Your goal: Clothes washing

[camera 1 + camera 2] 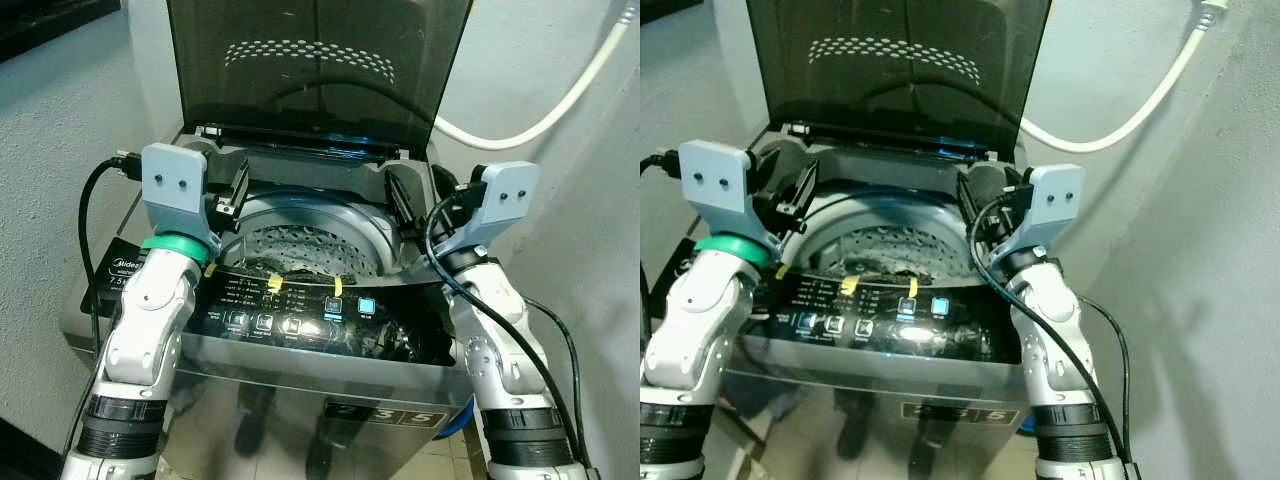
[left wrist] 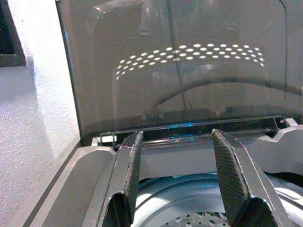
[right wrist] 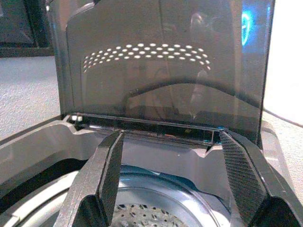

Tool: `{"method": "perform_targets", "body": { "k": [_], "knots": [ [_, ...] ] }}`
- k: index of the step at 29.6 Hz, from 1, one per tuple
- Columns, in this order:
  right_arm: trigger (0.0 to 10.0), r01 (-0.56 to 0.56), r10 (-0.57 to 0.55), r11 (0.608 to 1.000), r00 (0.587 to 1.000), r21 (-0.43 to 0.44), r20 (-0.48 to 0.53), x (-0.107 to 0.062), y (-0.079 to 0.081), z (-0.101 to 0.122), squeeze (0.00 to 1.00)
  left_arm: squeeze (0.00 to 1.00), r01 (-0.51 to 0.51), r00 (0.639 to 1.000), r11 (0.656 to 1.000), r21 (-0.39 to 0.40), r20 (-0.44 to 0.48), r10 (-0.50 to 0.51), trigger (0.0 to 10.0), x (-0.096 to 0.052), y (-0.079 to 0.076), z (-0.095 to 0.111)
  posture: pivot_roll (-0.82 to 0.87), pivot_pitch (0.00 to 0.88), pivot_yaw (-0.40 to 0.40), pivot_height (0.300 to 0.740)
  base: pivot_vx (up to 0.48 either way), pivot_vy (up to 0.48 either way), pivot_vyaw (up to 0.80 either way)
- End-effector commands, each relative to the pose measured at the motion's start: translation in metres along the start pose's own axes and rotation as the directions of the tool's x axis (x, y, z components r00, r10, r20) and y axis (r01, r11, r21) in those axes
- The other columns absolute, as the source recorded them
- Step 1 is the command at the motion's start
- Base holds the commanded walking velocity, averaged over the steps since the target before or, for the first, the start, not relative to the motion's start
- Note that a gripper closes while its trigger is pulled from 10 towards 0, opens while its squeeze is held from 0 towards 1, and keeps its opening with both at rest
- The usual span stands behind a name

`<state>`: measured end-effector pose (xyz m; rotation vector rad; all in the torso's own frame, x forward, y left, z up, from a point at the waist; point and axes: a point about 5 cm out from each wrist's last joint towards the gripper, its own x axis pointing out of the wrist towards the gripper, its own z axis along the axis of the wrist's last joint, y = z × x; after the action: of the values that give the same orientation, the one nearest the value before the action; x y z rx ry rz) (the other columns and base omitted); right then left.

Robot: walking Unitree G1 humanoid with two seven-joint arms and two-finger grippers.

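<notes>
While the washer (image 1: 300,300) stands with its lid (image 1: 315,65) raised and both end effectors, left (image 2: 177,182) and right (image 3: 168,182), spread wide and empty above the drum (image 1: 305,245), no clothes are seen, so loading seems still ahead.

Left claw (image 2: 177,179) spread, raised tinted lid (image 2: 180,66), drum (image 2: 189,208) below

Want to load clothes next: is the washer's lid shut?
No. The washer's lid stands upright, and the perforated drum lies exposed below it.

White textured walls (image 1: 60,120), white hose (image 1: 560,100), tiled floor (image 1: 440,462).
</notes>
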<state>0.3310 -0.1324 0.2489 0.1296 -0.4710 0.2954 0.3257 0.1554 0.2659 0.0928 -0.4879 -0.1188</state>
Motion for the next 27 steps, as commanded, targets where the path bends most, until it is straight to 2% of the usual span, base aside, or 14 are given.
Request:
{"method": "perform_targets", "body": {
  "k": [1,12,27],
  "knots": [
    [10.0,0.023,-0.023,1.000,1.000,0.013,0.006,-0.0004,-0.0022,-0.0005,0.00,0.00,0.000,1.000,1.000,0.005,0.003,0.000,10.0,0.0013,0.0020,-0.0004,0.04,0.000,0.003,0.740,0.000,0.000,0.00],
    [10.0,0.070,-0.070,0.997,0.998,0.028,-0.001,0.0012,-0.0101,-0.0025,0.00,0.00,0.009,1.000,1.000,0.007,0.005,-0.009,10.0,0.0017,0.0018,-0.0009,0.04,0.000,0.010,0.740,0.000,0.000,0.00],
    [10.0,0.049,-0.049,0.998,0.999,0.031,-0.003,0.0014,-0.0051,-0.0044,0.00,0.00,0.016,1.000,1.000,0.005,0.000,-0.016,10.0,0.0017,0.0006,-0.0032,0.04,0.000,0.014,0.740,0.000,0.000,0.00]
  ]
}}
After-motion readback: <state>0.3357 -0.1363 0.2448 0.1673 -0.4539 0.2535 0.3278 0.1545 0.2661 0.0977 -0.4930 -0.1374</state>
